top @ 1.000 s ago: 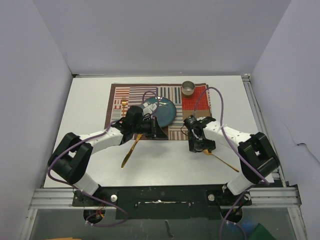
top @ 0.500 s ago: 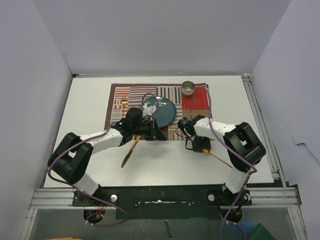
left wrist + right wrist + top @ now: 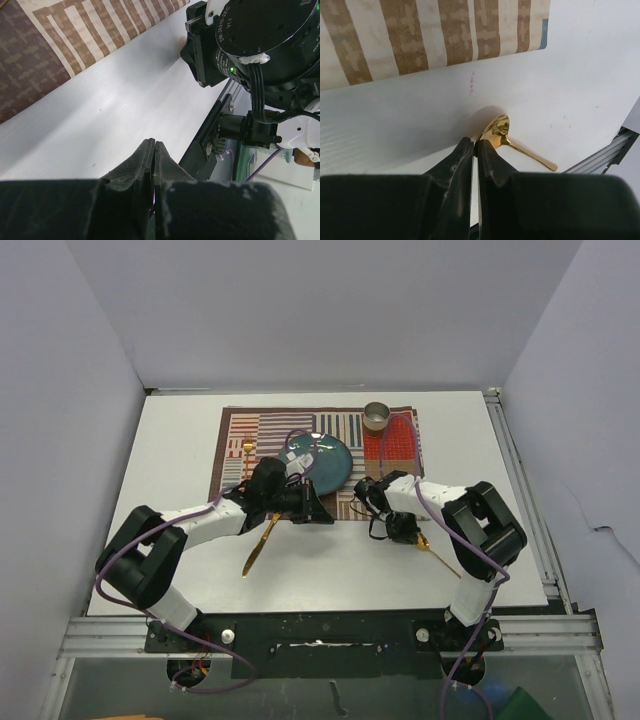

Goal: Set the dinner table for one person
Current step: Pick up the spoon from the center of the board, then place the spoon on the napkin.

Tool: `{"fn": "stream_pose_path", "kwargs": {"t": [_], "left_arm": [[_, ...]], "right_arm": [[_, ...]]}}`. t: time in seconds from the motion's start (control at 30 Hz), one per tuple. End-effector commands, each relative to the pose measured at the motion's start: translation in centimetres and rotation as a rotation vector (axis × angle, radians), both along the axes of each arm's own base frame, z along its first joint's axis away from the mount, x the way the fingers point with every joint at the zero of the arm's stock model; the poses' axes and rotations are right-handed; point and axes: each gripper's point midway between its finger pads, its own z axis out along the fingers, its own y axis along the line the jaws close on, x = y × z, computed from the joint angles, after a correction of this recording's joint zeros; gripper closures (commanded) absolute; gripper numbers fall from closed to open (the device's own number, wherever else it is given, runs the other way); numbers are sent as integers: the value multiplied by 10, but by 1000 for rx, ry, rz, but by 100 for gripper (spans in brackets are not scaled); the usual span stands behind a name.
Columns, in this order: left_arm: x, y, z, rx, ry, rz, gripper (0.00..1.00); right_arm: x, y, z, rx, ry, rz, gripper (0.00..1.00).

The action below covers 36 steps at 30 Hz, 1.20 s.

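Top external shows us the dinner table (image 3: 180, 450) lying under the striped placemat (image 3: 265, 430) and reaching past all its edges. Just off the placemat's near edge we see the left gripper (image 3: 154, 144) pinched together on nothing and the right gripper shut. A gold spoon (image 3: 496, 128) lies at the right one's tips.

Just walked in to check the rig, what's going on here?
The placemat holds a teal plate, metal cup and gold fork. The right gripper is shut low over the dinner table, the bowl of a gold spoon at its fingertips; whether it's pinched is unclear. The left gripper is shut, empty, by the placemat's near edge; a gold knife lies on the table by it.
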Motion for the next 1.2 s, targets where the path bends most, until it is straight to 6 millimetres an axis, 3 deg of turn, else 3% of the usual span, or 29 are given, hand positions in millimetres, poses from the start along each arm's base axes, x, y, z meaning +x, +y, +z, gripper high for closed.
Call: {"fn": "stream_pose_path", "kwargs": {"t": [0.0,0.23,0.37,0.7,0.93,1.13,1.17], "left_arm": [[4,-8,27,-68,-85,-15,100],[3,-7,24,-66,-80,-15,100],[2,-7,23,-67,-81,-17,100],[-3,-5,15,-68,-70,-33,100],[-6,-6,4,-67,-50,-48,100],[-6,-9,2,-80,-36,-54,100],[-6,-10,2,-81,-36,-56,100]], "right_arm": [[19,20,8,60,-51,-2,100],[59,50,47,133,-101,50,100],[90,56,57,179,-106,59,100],[170,48,59,256,-121,4,100],[219,64,70,317,-158,16,100],[242,64,65,378,-160,-2,100],[243,63,63,381,-160,-4,92]]}}
